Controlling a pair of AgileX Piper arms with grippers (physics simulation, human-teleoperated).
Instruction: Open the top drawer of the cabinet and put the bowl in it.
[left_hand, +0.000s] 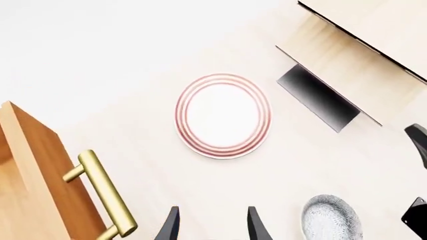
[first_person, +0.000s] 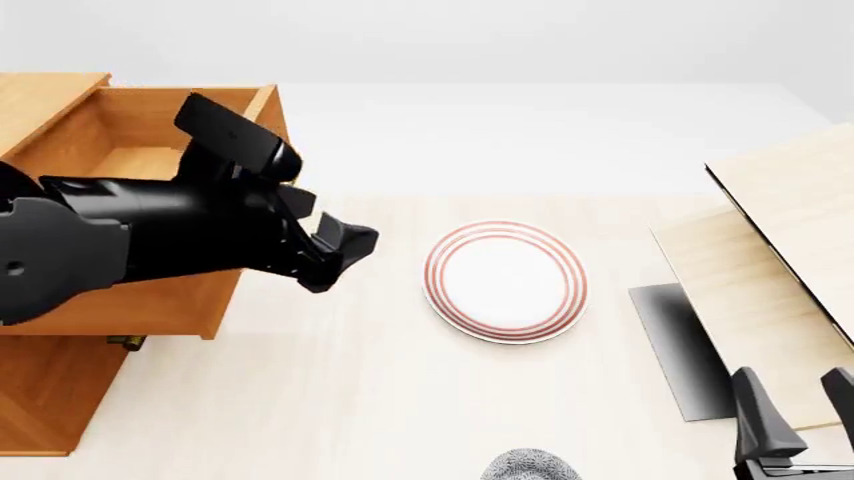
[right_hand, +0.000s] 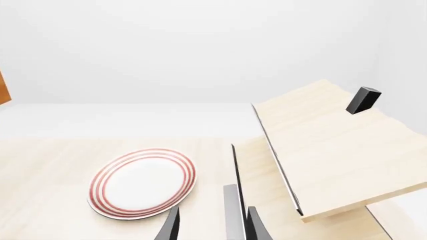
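Drawer open, bowl still waiting

My left jaws (first_person: 344, 247) hang released beside the open drawer (first_person: 160, 150); right jaws (first_person: 795, 405) released too. The bowl (first_person: 531, 466) sits ungrasped on the tabletop (first_person: 347, 400).

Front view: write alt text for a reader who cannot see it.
The left end effector hovers, holding nothing, beside the pulled-out top drawer of the cabinet. A red-ringed plate lies mid-table; the speckled bowl peeks in at the near edge.
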